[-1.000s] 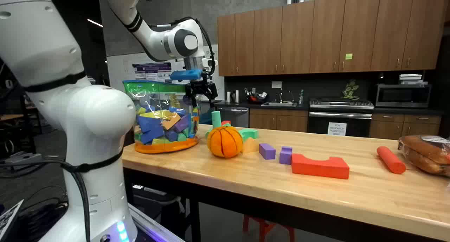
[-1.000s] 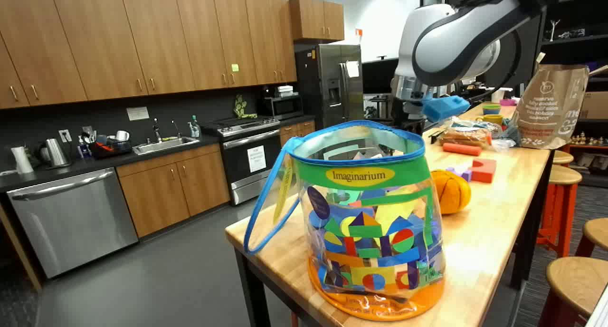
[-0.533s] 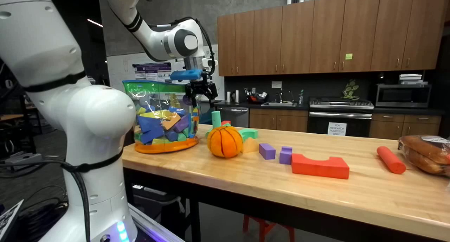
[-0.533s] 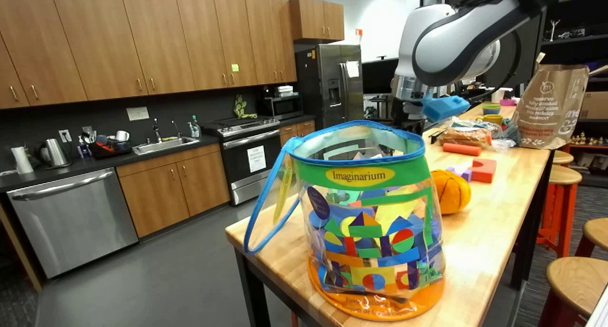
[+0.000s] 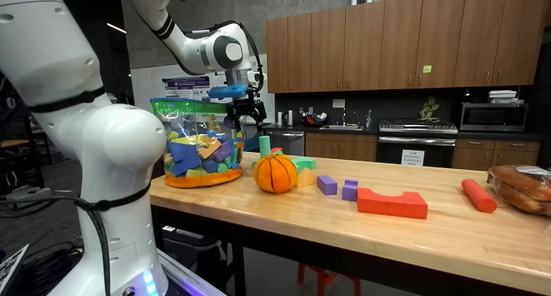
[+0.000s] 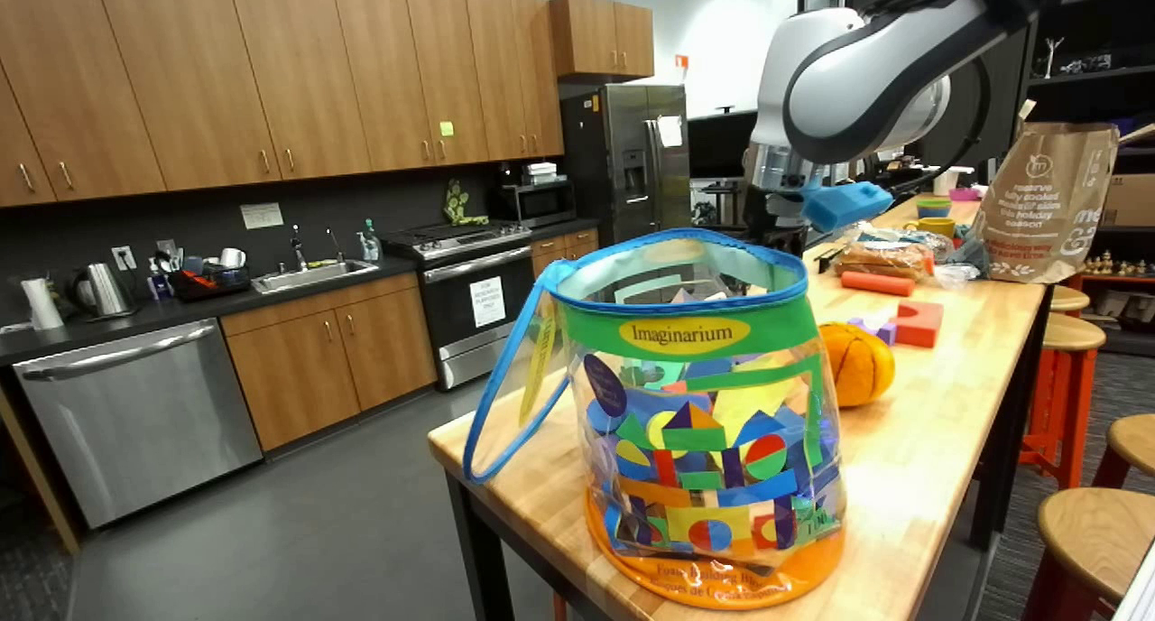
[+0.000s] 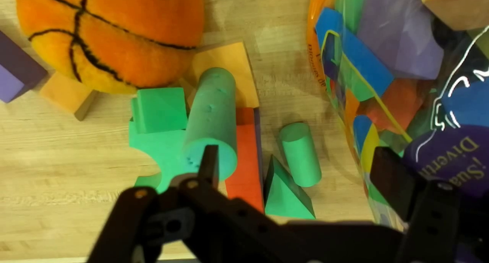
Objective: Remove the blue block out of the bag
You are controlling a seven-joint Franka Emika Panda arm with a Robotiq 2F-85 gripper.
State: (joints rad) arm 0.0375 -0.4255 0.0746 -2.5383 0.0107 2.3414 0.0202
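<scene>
The bag (image 5: 189, 106) stands upright and open-topped on the table, with a green band, clear printed walls and an orange base. It also shows in another exterior view (image 6: 595, 332) and at the right of the wrist view (image 7: 317, 52). Blue pieces (image 5: 184, 152) lie inside among other blocks; I cannot tell which is the small light-blue block. My gripper (image 5: 246, 120) is open and empty, beside the bag near its rim height. In the wrist view the gripper (image 7: 298, 163) has its right finger over the bag's wall and its left finger over a green cylinder.
An orange pumpkin-like ball (image 5: 275, 173) sits beside the bag. Green blocks, a tall green cylinder (image 7: 212, 110), a red block (image 7: 246, 156) and a green triangle (image 7: 288, 194) lie below. Purple blocks (image 5: 327, 185) and an arched red block (image 5: 391, 203) lie farther along the table (image 5: 430, 244).
</scene>
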